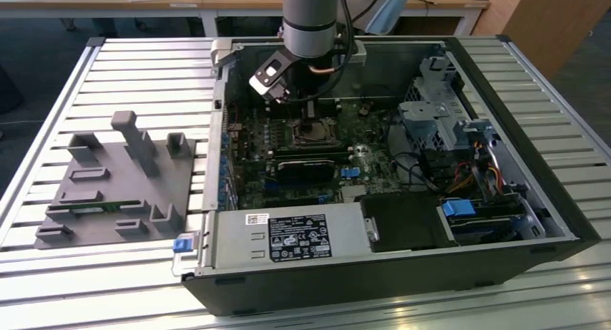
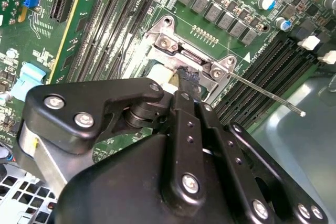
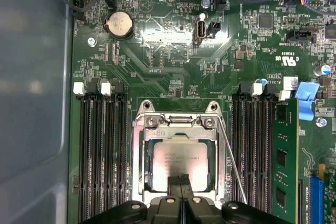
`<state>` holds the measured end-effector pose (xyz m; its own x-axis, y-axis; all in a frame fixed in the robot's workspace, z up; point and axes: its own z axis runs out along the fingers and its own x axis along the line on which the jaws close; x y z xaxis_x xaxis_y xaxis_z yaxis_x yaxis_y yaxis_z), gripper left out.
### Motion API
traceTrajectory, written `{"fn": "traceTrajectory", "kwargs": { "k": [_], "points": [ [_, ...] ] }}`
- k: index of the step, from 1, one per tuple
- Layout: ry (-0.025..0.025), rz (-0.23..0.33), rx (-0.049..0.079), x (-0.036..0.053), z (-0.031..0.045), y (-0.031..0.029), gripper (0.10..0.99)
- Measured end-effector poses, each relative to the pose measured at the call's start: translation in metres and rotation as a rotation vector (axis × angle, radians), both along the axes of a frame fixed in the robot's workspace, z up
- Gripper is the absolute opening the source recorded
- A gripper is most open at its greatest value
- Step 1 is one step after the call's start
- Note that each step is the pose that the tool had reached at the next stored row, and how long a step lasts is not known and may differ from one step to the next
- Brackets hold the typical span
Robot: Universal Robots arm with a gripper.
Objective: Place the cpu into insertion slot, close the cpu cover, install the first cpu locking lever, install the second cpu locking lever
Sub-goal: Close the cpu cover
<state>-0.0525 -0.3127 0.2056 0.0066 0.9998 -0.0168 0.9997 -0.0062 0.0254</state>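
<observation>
One upright arm (image 1: 310, 15) holds its closed gripper (image 3: 181, 178) over the cpu (image 3: 176, 156)

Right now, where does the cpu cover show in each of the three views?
Exterior view: the cpu cover is the silver square in the middle of the green motherboard.
First wrist view: silver frame lying around the cpu, between two banks of memory slots.
Second wrist view: silver edge just past the fingertips.
Shared landmark: the gripper, tips over the frame in both wrist views.
</observation>
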Motion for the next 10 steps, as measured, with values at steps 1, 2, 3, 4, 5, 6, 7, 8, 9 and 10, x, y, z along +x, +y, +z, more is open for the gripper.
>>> {"fn": "traceTrajectory", "kwargs": {
  "k": [1,2,3,4,5,6,7,8,9,10],
  "points": [
    [0.0,0.0,0.0,0.0,0.0,0.0,0.106],
    [0.0001,0.0,0.0,0.0004,0.0001,0.0,0.106],
    [0.0002,0.0,0.0,0.0011,0.0001,0.0,0.106],
    [0.0002,0.0,0.0,0.0019,0.0001,0.0,0.106],
    [0.0001,0.0,0.0,0.0029,0.0001,0.0,0.106],
    [0.0001,0.0,0.0,0.0039,0.0001,0.0,0.106],
    [0.0002,0.0,0.0,0.0046,0.0001,-0.0001,0.106],
    [0.0001,0.0,0.0,0.0054,0.0001,-0.0001,0.106],
    [0.0001,0.0,0.0,0.006,0.0001,0.0,0.106],
    [0.0002,0.0,0.0,0.0067,0.0001,0.0,0.106]
  ]
}}
